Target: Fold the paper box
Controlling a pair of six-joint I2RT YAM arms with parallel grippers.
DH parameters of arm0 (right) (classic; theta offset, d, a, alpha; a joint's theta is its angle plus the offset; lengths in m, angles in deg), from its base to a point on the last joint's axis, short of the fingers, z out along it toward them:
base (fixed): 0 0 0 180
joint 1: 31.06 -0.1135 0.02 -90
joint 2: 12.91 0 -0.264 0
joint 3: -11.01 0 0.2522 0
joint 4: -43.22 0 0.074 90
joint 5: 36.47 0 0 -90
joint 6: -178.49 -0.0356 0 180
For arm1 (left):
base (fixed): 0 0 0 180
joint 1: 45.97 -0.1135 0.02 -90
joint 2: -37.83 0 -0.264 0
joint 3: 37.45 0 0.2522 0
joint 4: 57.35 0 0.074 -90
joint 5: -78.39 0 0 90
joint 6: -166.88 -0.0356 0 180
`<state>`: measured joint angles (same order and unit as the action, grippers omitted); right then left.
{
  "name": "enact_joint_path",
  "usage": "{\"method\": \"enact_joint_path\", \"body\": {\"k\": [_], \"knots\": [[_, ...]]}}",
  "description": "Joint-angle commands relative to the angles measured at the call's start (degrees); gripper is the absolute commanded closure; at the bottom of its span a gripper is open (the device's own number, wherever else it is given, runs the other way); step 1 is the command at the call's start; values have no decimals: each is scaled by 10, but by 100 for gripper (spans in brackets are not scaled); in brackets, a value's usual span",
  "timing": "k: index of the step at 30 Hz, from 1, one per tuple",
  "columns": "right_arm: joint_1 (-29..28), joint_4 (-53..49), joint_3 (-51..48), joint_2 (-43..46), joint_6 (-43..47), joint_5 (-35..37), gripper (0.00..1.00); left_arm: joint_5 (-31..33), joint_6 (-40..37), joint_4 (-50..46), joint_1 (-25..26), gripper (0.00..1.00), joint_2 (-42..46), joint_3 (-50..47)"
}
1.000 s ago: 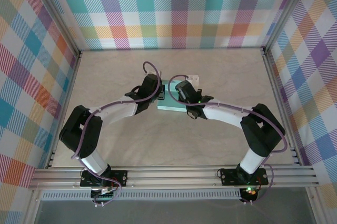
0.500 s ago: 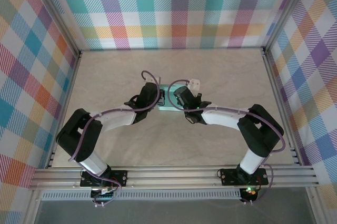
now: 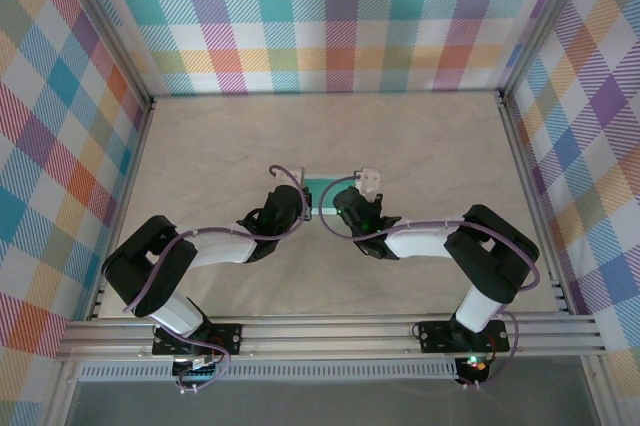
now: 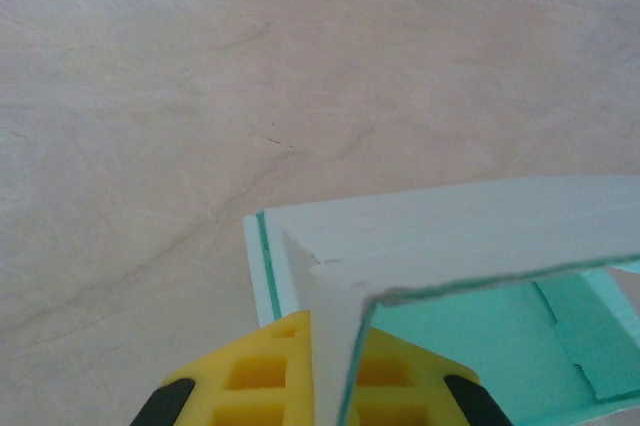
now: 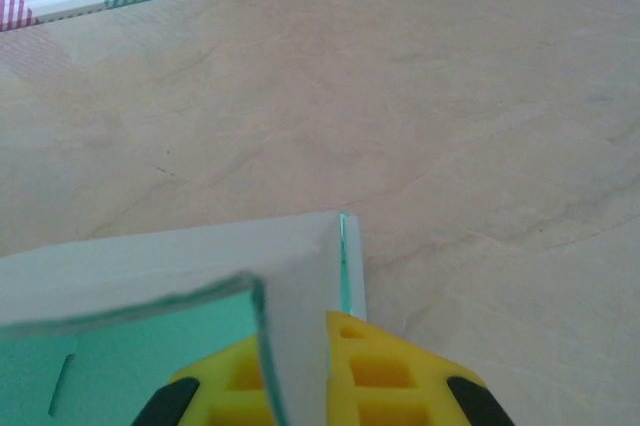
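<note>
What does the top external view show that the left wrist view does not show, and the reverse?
Top external: left arm and right arm meeting at the paper box, and the aluminium rail in front. Left wrist: the left gripper shut on a raised wall of the box, and its mint inside. Both: the box and the beige table.

I work on a pale beige, marble-veined surface (image 3: 430, 146), evenly lit and boxed in on three sides by walls (image 3: 330, 16) of pastel plaid in teal, orange, purple and yellow, with silver metal rails (image 3: 330, 334) along its near edge.
</note>
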<state>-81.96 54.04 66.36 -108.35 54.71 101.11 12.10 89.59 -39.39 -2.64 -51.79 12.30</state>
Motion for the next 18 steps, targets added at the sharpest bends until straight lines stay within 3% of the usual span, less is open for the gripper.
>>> {"method": "enact_joint_path", "body": {"k": [1,4,9,11,14,18], "knots": [[-7,35,-25,-13,22,-18,98,23,-2,17,11,100,-2,-13],[-6,48,-28,-1,55,-20,89,29,-3,10,14,100,-5,-7],[-7,53,-51,54,90,-55,37,47,-5,-23,14,100,-16,11],[-7,51,-69,87,91,-79,22,50,-5,-23,14,100,-22,14],[-6,2,-81,146,93,-122,12,49,-6,-26,15,100,-29,18],[-3,-83,-82,247,101,-157,8,46,-12,-23,16,100,-34,20]]}}
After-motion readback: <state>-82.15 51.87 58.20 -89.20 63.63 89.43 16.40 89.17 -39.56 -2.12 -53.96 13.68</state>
